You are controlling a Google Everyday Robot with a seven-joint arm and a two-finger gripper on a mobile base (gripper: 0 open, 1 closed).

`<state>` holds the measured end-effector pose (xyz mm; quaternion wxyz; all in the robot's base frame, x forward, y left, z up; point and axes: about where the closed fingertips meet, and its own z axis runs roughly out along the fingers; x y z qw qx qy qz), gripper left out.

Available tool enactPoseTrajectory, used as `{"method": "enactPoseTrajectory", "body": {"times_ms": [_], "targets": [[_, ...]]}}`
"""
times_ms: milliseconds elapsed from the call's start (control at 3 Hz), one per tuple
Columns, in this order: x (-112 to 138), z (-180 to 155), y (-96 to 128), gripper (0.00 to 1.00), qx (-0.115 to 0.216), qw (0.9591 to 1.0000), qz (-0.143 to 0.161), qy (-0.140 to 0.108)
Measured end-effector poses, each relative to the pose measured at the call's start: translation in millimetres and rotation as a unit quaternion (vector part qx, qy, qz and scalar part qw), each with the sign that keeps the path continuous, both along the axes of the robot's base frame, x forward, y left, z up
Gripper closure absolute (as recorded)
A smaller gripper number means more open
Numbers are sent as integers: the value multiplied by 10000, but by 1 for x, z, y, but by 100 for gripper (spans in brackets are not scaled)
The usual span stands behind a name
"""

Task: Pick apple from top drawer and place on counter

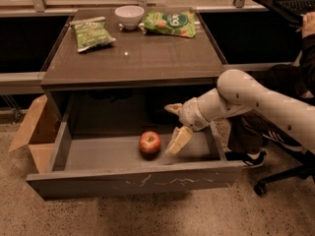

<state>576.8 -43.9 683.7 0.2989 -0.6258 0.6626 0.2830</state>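
Your apple [149, 142] lies in the pulled-out top drawer [133, 181], lower centre. Just to its right your gripper [175, 124] hangs, fingers spread, holding nothing. Above, the glossy counter [138, 60] carries a white bowl [129, 15] and two snack bags [91, 32]. A speckled floor [162, 215] lies below.

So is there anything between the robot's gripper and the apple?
No. The camera view shows only bare top drawer floor between the apple and the open gripper beside it.

No text legible (white logo on right green bag [170, 22], perhaps lettering).
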Motion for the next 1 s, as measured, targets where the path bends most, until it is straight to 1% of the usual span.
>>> {"method": "enactPoseTrajectory", "body": {"times_ms": [667,1000], "targets": [[5,-13,18,46,-111,9998,142,-77],[1,-23,30,41,-176,9995,273,-9]]}}
